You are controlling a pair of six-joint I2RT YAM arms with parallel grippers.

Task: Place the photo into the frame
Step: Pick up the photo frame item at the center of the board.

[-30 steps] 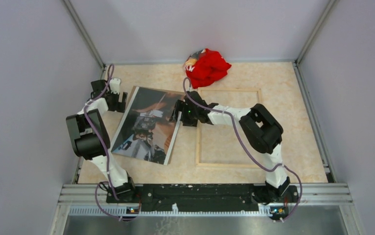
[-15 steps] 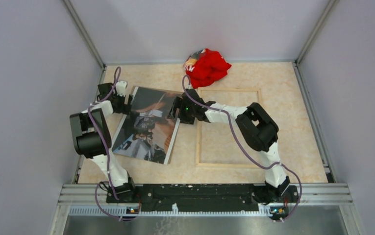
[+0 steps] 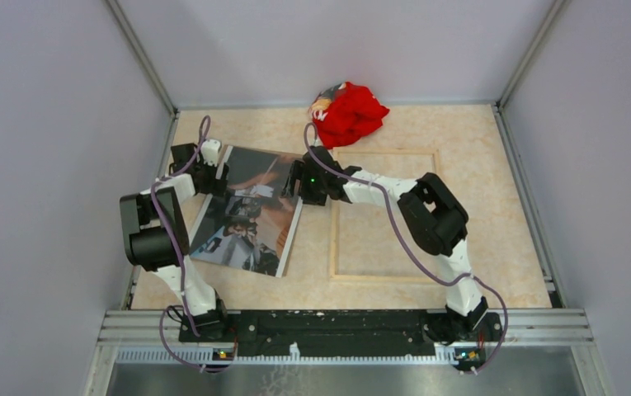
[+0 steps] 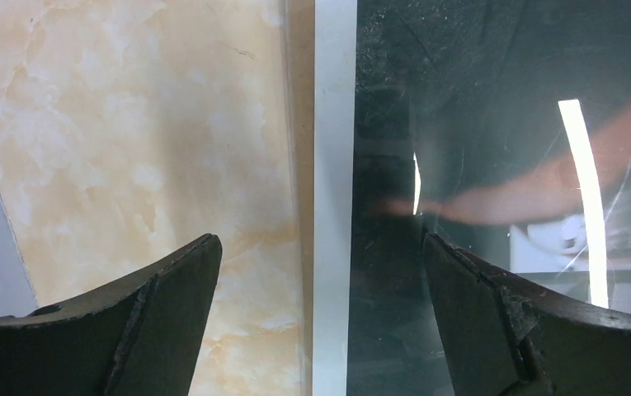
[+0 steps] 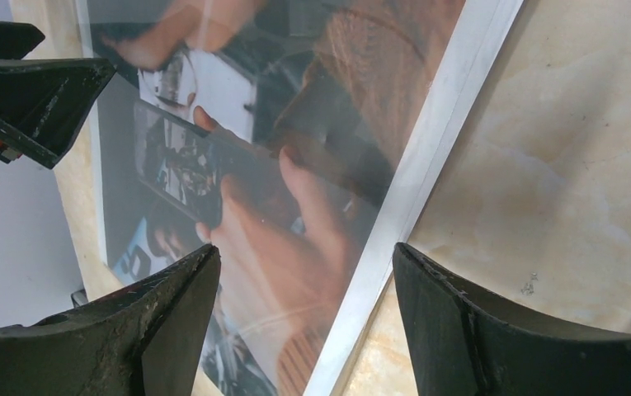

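The photo (image 3: 250,219) lies face up and skewed on the left half of the table, dark and glossy with a narrow white margin. The frame (image 3: 334,223) lies flat to its right, a pale wood rectangle with the table showing through its pane. My left gripper (image 3: 213,175) is open at the photo's far left corner. In the left wrist view its jaws (image 4: 320,239) straddle the white edge of the photo (image 4: 493,124). My right gripper (image 3: 298,183) is open at the far right corner, and its jaws (image 5: 305,247) straddle the right edge of the photo (image 5: 295,124).
A crumpled red cloth (image 3: 349,111) lies at the back, just beyond the frame's far edge. Grey walls close in the table on the left, right and back. The left gripper's fingers (image 5: 23,91) show across the photo in the right wrist view.
My left gripper has moved right onto the photo's far left corner. My right gripper has shifted slightly toward the back and its jaws have narrowed a little. The photo and frame have not moved.
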